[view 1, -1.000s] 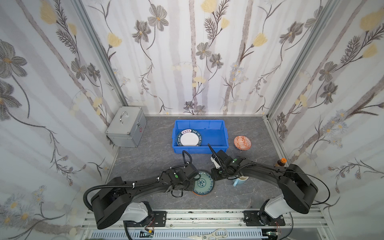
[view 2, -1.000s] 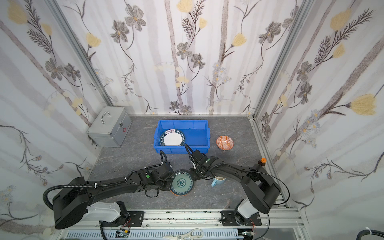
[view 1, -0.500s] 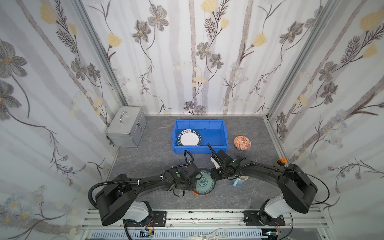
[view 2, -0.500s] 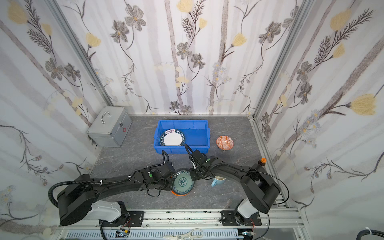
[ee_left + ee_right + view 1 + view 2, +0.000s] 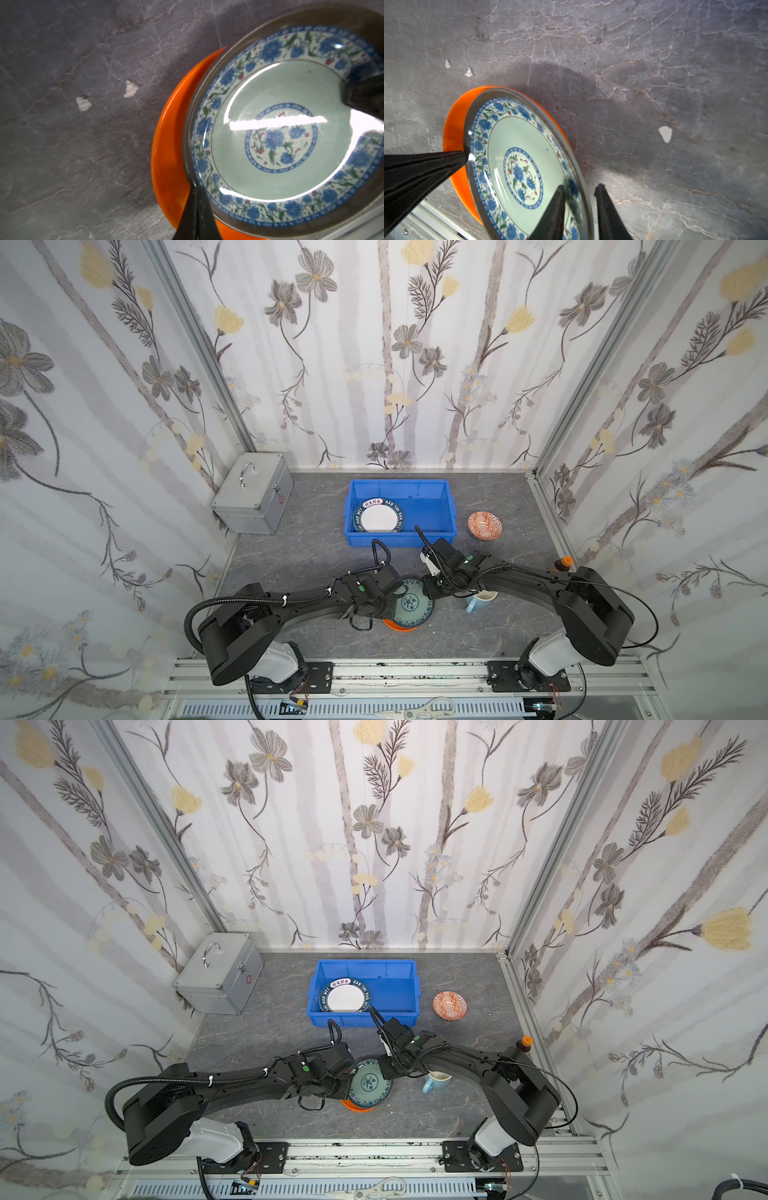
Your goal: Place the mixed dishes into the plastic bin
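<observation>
Item: teal plate. Rests tilted on orange plate, front middle of table; seemingly raised on the 9 o'clock side. Round, so no long axis to line up.
Left gripper: fingers pressed together, tip wedged at the 9 o'clock rim between teal plate and orange plate; props, pinches nothing.
Right gripper: fingers apart, astride the rim near 2 o'clock, one over the patterned band, one outside above bare table; strip of table visible beside the outer finger, so not clamped. Judged the arm placed for the carry.
Plastic bin: 12 o'clock from teal plate, well apart; holds lettered plate at its 9 o'clock end.
Outside the bin: mug at 3 o'clock, near; patterned bowl toward 1 o'clock.
</observation>
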`<state>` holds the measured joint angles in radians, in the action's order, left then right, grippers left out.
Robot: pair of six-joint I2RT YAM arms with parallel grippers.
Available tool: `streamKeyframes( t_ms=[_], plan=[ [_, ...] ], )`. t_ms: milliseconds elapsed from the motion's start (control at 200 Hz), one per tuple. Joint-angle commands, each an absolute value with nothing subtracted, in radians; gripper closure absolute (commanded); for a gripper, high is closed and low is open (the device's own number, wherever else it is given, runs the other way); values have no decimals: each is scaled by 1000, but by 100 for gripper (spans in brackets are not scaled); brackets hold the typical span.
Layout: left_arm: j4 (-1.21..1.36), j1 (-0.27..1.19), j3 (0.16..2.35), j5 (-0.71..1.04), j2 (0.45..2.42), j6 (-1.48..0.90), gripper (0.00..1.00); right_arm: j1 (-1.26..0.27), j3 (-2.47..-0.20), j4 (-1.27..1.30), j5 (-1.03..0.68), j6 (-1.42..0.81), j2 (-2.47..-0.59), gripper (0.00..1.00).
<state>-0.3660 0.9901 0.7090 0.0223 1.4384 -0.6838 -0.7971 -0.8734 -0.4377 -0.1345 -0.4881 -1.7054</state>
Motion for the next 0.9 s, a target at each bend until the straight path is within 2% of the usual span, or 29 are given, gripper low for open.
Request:
streamKeyframes(
  t_ms=[0, 60, 255, 365, 420, 470, 530, 585, 639, 784, 894],
  plan=[
    [-367, 990, 715, 26, 1441, -678, 100, -795, -880, -416, -141, -479, -1716, 82],
    [-368, 989, 716, 22, 1437, -676, 100, -795, -881, -416, -141, -480, -1716, 87],
    [-373, 988, 717, 15, 1443, -673, 100, -787, -882, -416, -141, -479, -1716, 91],
    [-380, 988, 720, 10, 1436, -671, 91, -781, -885, -419, -145, -475, -1715, 92],
    [-385, 988, 724, 2, 1425, -667, 80, -779, -892, -423, -145, -473, -1713, 92],
    [-398, 988, 729, -12, 1408, -662, 61, -775, -899, -429, -145, -468, -1712, 93],
    [-417, 984, 737, -29, 1382, -653, 47, -773, -912, -439, -145, -462, -1710, 93],
    [-436, 976, 744, -44, 1356, -644, 29, -769, -925, -447, -146, -456, -1707, 93],
    [-448, 967, 748, -47, 1328, -634, 24, -767, -938, -454, -145, -451, -1706, 93],
    [-487, 930, 747, -65, 1264, -627, 0, -760, -959, -470, -148, -442, -1701, 93],
    [-518, 896, 736, -70, 1187, -622, 0, -756, -967, -474, -153, -437, -1694, 94]
  ],
)
